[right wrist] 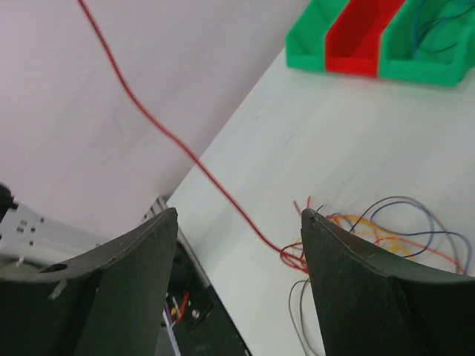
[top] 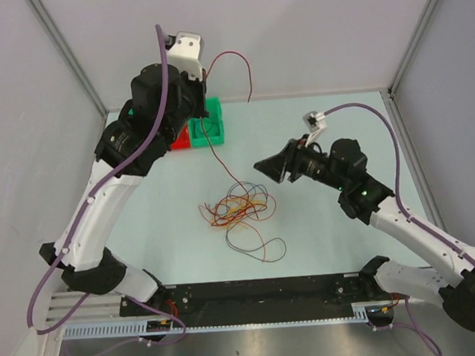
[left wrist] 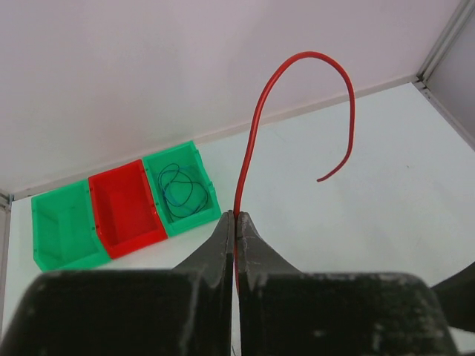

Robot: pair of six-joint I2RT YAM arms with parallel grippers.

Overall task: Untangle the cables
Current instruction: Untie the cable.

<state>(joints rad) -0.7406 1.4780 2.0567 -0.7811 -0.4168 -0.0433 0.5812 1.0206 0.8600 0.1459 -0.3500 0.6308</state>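
Tangled cables [top: 238, 206] at table [top: 347, 235] centre. Red cable [left wrist: 249, 148] rising from them, pinched in fully closed left gripper [left wrist: 235, 216], arm raised above bins [top: 215, 129]. Right arm raised, level, beside tangle; right gripper [right wrist: 239, 215] gaping wide, gripping nothing.

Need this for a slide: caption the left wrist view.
Left tool shut on a red cable arching upward; a blue cable lies coiled in a green bin.

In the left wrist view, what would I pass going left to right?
First an empty green bin, then a red bin, a second green bin holding a coiled blue cable, then the red cable pinched in the left claw.
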